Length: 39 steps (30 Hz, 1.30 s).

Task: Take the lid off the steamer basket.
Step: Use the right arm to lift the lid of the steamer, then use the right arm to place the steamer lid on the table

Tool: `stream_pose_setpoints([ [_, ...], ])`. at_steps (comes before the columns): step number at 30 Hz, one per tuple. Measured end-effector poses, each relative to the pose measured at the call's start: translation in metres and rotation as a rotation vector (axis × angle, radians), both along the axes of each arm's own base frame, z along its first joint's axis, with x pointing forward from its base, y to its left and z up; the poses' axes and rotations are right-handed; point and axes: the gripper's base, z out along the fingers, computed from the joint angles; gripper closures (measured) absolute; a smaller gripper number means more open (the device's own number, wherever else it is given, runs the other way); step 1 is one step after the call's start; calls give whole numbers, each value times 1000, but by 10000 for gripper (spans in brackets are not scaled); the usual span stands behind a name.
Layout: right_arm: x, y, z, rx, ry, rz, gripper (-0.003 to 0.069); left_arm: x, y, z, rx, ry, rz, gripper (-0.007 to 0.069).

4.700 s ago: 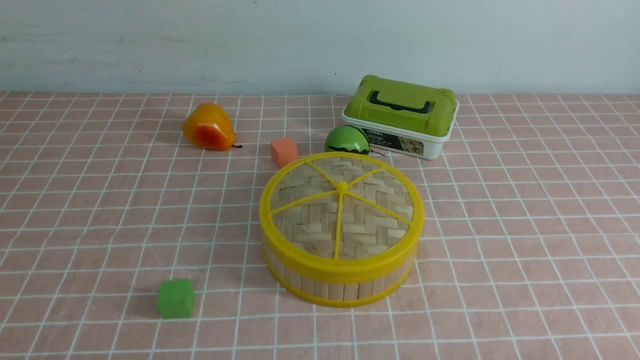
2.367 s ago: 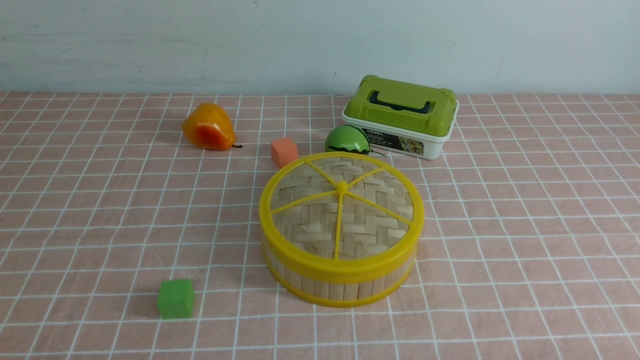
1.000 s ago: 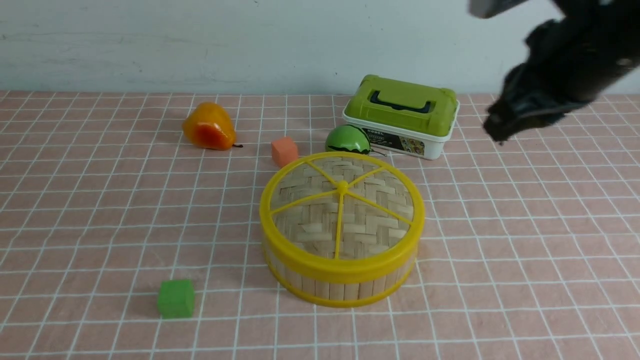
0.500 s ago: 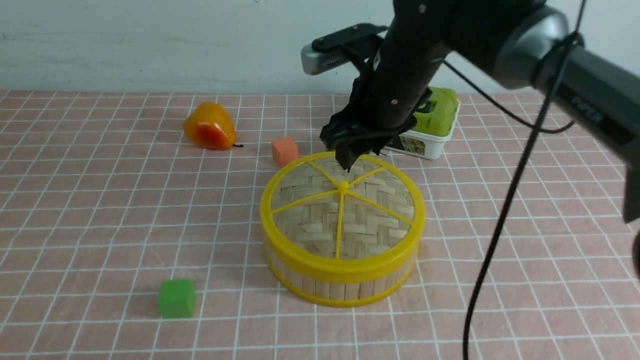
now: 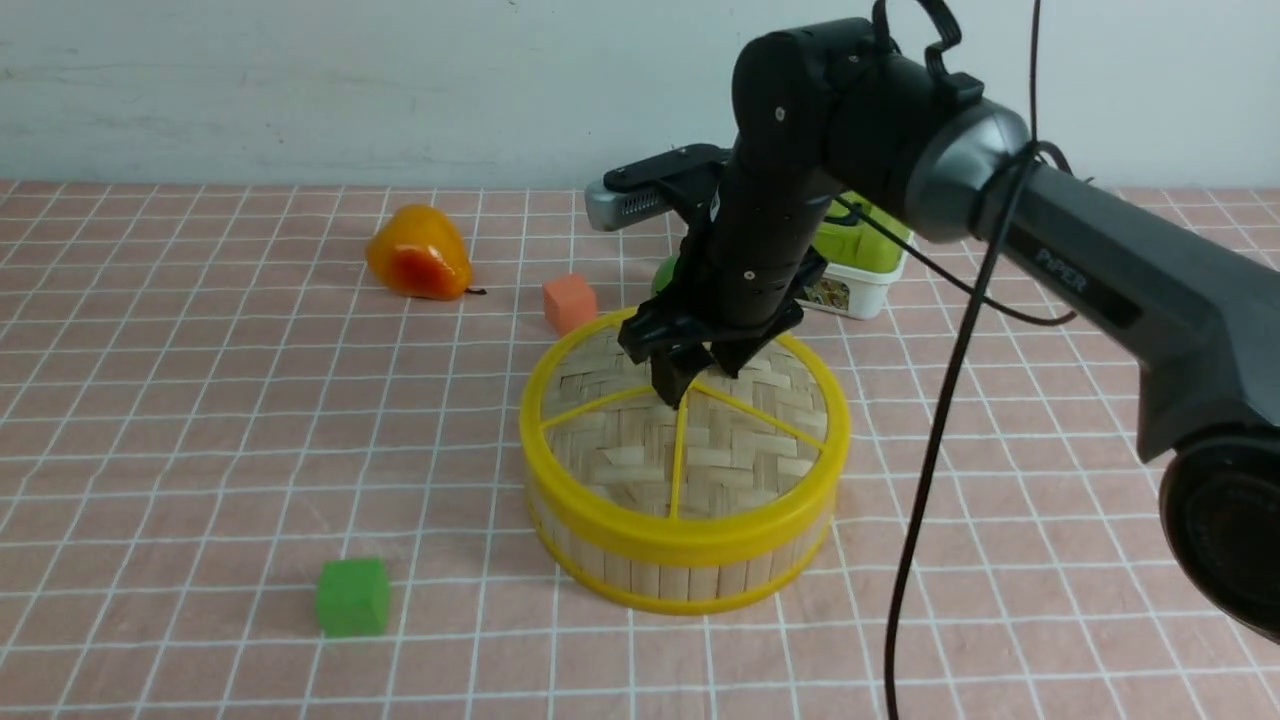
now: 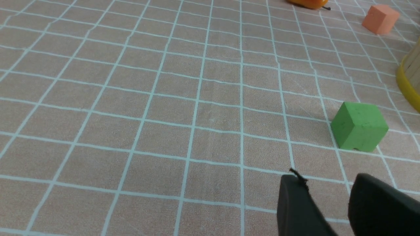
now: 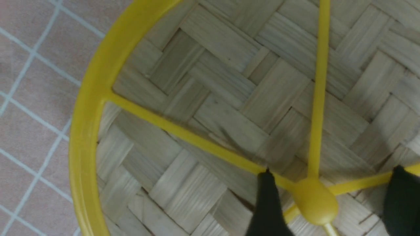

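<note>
As the right gripper (image 7: 332, 177) hangs open astride the knob (image 7: 315, 200), gripping nothing, the lid (image 5: 700, 460) sits on the basket (image 5: 680, 578), mid-table (image 5: 200, 400). Closing off-centre could let the small knob slip free; a snug lid may drag the basket up too.

The lid (image 5: 740, 460) is tan bamboo in a herringbone weave, with yellow rim, spokes and knob. The basket (image 5: 690, 578) has tan slats between yellow rims. The cloth (image 5: 200, 450) is pink with a white grid. The near cube (image 5: 351, 597) is green, the far cube (image 5: 568, 301) orange.
</note>
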Motion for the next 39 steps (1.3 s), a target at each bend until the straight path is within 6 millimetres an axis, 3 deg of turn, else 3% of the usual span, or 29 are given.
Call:
stream_pose_setpoints([
  [3, -1, 2, 1, 12, 4, 5, 447, 0, 0, 0, 0, 0, 0, 386],
  [4, -1, 2, 1, 16, 1, 11, 550, 0, 0, 0, 0, 0, 0, 386],
  [5, -1, 2, 3, 19, -1, 14, 586, 0, 0, 0, 0, 0, 0, 386],
  [12, -8, -4, 28, 14, -59, 44, 580, 0, 0, 0, 0, 0, 0, 386],
  [15, -22, -16, 75, 42, -159, 41, 580, 0, 0, 0, 0, 0, 0, 386],
  [16, -32, -25, 103, 67, -216, 40, 580, 0, 0, 0, 0, 0, 0, 386],
  [17, -38, -32, 118, 79, -246, 37, 580, 0, 0, 0, 0, 0, 0, 386],
  [18, -39, -34, 121, 81, -253, 37, 580, 0, 0, 0, 0, 0, 0, 386],
  [20, -57, -63, 155, 95, -320, 15, 580, 0, 0, 0, 0, 0, 0, 386],
  [22, -68, -82, 169, 94, -345, -12, 580, 0, 0, 0, 0, 0, 0, 386],
  [23, -74, -100, 174, 77, -352, -45, 580, 0, 0, 0, 0, 0, 0, 386],
  [26, -80, -140, 169, 17, -323, -133, 580, 0, 0, 0, 0, 0, 0, 386],
  [27, -82, -164, 161, -16, -289, -192, 580, 0, 0, 0, 0, 0, 0, 386],
  [31, -78, -206, 126, -55, -165, -305, 580, 0, 0, 0, 0, 0, 0, 386],
  [34, -68, -219, 92, -34, -105, -359, 580, 0, 0, 0, 0, 0, 0, 386],
  [39, -49, -221, 41, -23, -42, -388, 580, 0, 0, 0, 0, 0, 0, 386],
])
